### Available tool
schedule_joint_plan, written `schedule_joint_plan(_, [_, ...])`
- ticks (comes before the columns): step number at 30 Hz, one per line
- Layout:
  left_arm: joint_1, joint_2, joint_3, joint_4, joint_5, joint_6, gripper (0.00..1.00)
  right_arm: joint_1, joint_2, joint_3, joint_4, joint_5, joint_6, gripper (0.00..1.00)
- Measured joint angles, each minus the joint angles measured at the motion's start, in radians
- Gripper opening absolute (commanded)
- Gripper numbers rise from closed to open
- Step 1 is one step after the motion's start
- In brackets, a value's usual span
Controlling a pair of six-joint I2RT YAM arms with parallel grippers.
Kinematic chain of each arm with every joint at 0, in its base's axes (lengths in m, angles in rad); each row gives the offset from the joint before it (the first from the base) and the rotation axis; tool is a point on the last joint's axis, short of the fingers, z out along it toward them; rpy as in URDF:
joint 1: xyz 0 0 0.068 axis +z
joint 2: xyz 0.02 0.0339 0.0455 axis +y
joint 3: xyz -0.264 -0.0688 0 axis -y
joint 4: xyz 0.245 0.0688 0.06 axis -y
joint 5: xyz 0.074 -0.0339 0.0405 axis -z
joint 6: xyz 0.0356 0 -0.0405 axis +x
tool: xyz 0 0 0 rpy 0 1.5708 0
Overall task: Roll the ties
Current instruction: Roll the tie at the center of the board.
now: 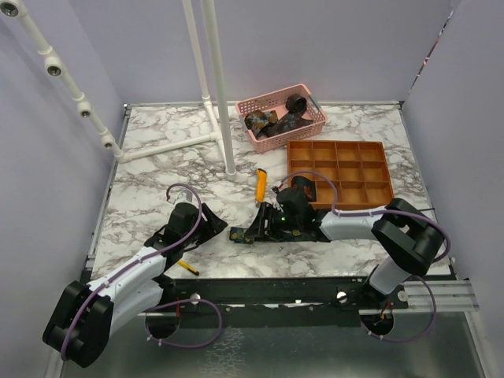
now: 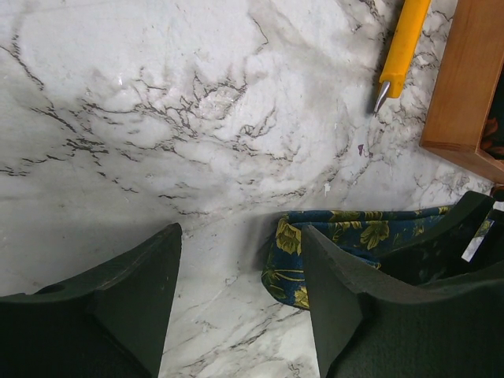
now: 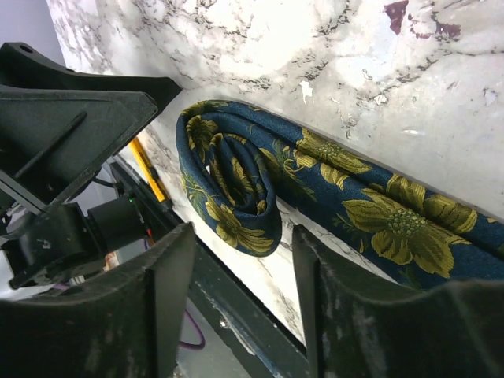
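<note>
A navy tie with yellow-green flowers (image 3: 378,209) lies flat on the marble. Its near end is wound into a loose coil (image 3: 228,189). My right gripper (image 3: 244,236) is open, and the coil sits just beyond the tips, touching neither finger. My left gripper (image 2: 240,236) is open over bare marble, with the tie's folded end (image 2: 287,260) beyond the tip of its right finger (image 2: 331,276). From above, both grippers (image 1: 214,223) (image 1: 257,228) face each other across the tie's end (image 1: 239,234). More dark ties (image 1: 276,122) lie in the pink basket (image 1: 313,126).
An orange-yellow utility knife (image 1: 261,185) lies just behind the grippers. The brown compartment tray (image 1: 376,197) sits to the right, behind the right arm. A white pipe stand (image 1: 224,118) rises at the back left. A small yellow piece (image 1: 187,267) lies by the front edge.
</note>
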Motion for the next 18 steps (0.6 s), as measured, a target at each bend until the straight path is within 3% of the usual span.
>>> schedule_joint_plan(4, [0.0,-0.005,0.0,-0.003,0.0,0.0,0.63,0.006,0.003,0.0,0.016,0.021,0.001,0.45])
schedule_joint_plan(13, [0.0,-0.037,0.0,-0.005,0.0,-0.005,0.62,0.021,0.022,-0.033,0.134,0.094,0.03,0.38])
schedule_joint_plan(18, [0.0,-0.039,0.0,-0.005,0.0,-0.005,0.62,0.027,0.051,-0.033,0.169,0.1,0.05,0.23])
